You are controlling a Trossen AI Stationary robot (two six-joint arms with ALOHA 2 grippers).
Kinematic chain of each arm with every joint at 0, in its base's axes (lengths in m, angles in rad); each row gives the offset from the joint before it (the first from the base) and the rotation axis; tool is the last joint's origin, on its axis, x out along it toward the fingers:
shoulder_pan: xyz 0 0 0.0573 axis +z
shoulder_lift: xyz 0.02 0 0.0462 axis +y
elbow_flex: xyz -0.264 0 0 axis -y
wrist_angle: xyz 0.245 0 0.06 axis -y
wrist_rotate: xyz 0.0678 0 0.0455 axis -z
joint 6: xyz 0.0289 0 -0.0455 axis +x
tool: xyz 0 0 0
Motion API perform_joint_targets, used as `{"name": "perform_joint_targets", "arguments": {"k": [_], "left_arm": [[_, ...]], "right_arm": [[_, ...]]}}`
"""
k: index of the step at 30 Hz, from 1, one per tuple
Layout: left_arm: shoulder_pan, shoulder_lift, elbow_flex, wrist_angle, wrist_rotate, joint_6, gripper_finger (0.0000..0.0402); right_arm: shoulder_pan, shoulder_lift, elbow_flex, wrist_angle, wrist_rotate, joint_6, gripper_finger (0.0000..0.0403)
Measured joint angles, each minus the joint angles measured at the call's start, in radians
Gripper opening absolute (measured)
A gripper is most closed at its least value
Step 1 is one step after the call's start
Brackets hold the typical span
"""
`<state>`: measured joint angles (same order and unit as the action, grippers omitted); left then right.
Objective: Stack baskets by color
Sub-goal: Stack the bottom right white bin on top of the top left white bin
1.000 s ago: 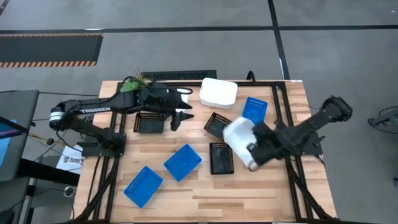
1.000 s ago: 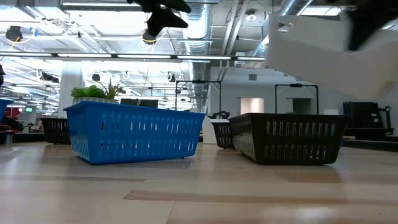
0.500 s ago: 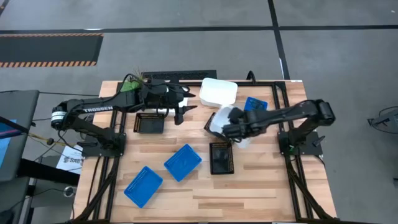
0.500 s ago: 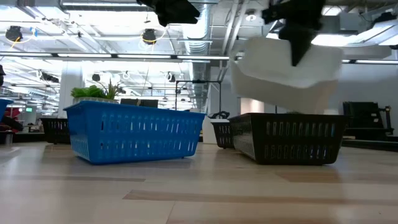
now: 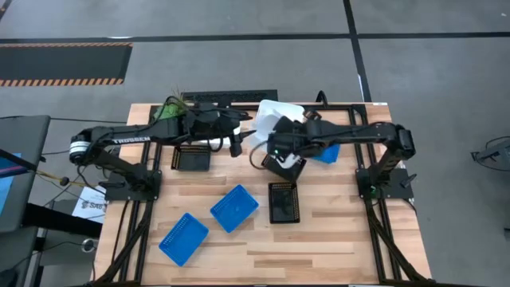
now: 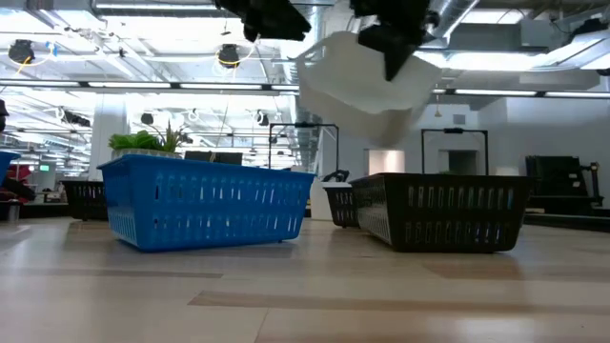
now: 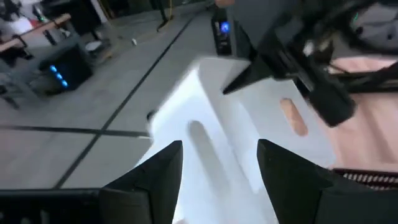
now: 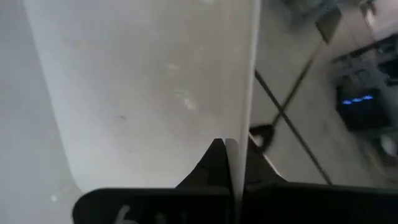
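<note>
Above the far middle of the tabletop (image 5: 335, 239) our right gripper (image 5: 280, 142) pinches a white basket (image 6: 362, 84) by its wall, over the white stack (image 5: 271, 113). Our left gripper (image 5: 237, 139), fingers spread, waits beside. A thin rim grip could slip, dropping it askew.

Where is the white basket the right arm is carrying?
In the high view, the white basket hangs in the right tool, above the table's far middle, over the resting white basket.
</note>
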<state>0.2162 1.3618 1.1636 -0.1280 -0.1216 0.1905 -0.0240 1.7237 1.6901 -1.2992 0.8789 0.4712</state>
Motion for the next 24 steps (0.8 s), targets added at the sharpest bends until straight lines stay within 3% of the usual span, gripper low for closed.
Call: {"name": "perform_joint_targets", "arguments": {"k": [7, 13, 16, 21, 24], "left_arm": [[0.003, 0.058, -0.003, 0.007, -0.173, -0.012, 0.0197], [0.007, 0.066, -0.002, 0.039, -0.227, -0.001, 0.0183], [0.014, 0.066, -0.002, 0.034, -0.234, -0.002, 0.0139], [0.033, 0.066, -0.002, 0.031, -0.249, 0.005, 0.0024], [0.041, 0.066, -0.002, 0.031, -0.256, 0.003, 0.0007]], "right_arm": [[-0.019, 0.0, 0.003, 0.149, 0.001, -0.129, 0.0001], [-0.019, 0.0, 0.003, 0.18, 0.0, -0.137, 0.0001], [-0.018, 0.0, 0.003, 0.195, -0.001, -0.143, 0.0001], [-0.015, -0.001, 0.003, 0.236, -0.016, -0.178, 0.001], [-0.008, -0.001, 0.003, 0.247, -0.013, -0.188, 0.0021]]}}
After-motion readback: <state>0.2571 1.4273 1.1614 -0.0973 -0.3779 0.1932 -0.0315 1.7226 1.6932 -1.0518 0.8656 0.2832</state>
